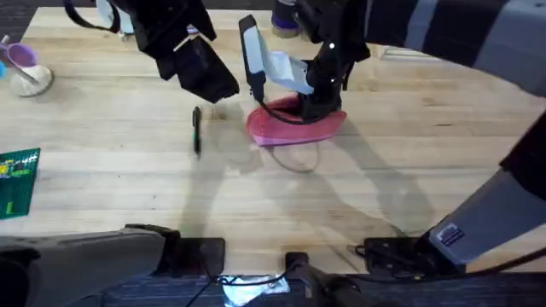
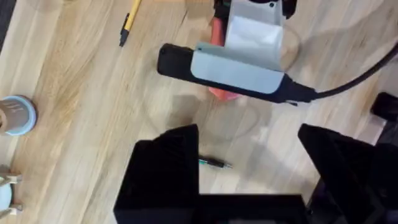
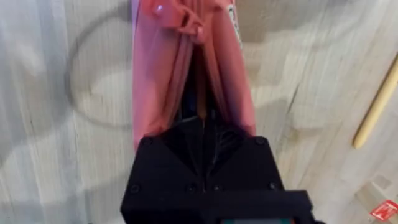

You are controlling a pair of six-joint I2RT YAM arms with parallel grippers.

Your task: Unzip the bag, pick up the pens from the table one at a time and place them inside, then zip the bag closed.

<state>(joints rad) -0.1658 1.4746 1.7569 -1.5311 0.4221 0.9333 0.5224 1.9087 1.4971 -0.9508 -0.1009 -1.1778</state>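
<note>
The pink bag (image 1: 294,128) lies on the table (image 1: 128,196) just right of centre. My right gripper (image 1: 312,106) comes down on the bag's far side. In the right wrist view its fingers are shut (image 3: 202,127) inside the bag's (image 3: 158,74) mouth, where the zip gapes in a narrow slit. A dark pen (image 1: 197,130) lies to the left of the bag. My left gripper (image 1: 205,77) hangs high above that pen (image 2: 215,163), open and empty, with its fingers (image 2: 165,171) wide apart. A yellow pen (image 2: 129,22) lies farther back on the wood, also seen beside the bag as a yellow pen (image 3: 378,106).
A purple bowl (image 1: 27,72) sits at the far left. A green building-brick board lies at the left edge. A blue-rimmed cup (image 2: 15,115) stands near the table's edge. A black cable (image 2: 354,78) runs from the right arm's wrist.
</note>
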